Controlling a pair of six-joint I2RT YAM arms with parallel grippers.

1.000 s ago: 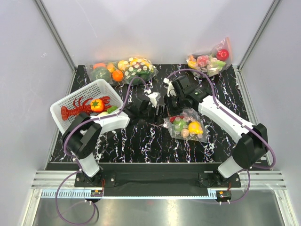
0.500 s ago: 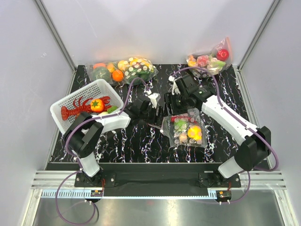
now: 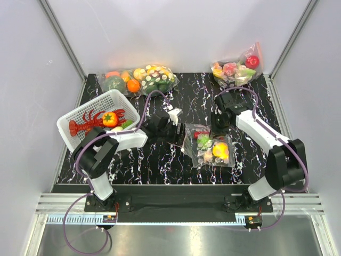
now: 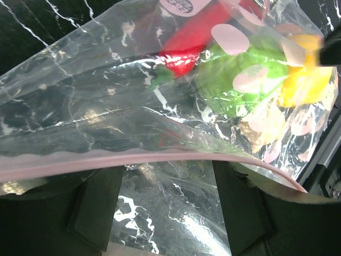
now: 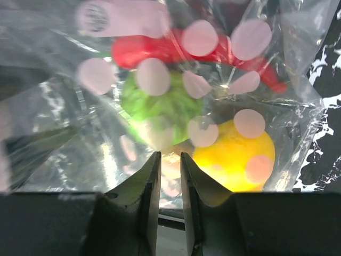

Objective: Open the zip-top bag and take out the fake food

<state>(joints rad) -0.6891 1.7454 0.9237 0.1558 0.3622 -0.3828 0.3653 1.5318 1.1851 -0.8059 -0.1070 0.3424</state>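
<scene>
The zip-top bag (image 3: 197,140) lies between my grippers, fake food (image 3: 219,150) inside; its zip strip (image 4: 133,159) runs crosswise over my left gripper (image 3: 181,136), fingers (image 4: 96,208) apart, the nearer one; my right gripper (image 3: 217,127) hovers over the bag, nearly shut and empty.

The left arm (image 3: 120,140) and right arm (image 3: 257,129) share white links and black joints, with black bases (image 3: 101,202) at 6 o'clock. A purple cable (image 3: 64,232) trails along each. The fingers (image 4: 96,213) are dark, angular and matte.
</scene>
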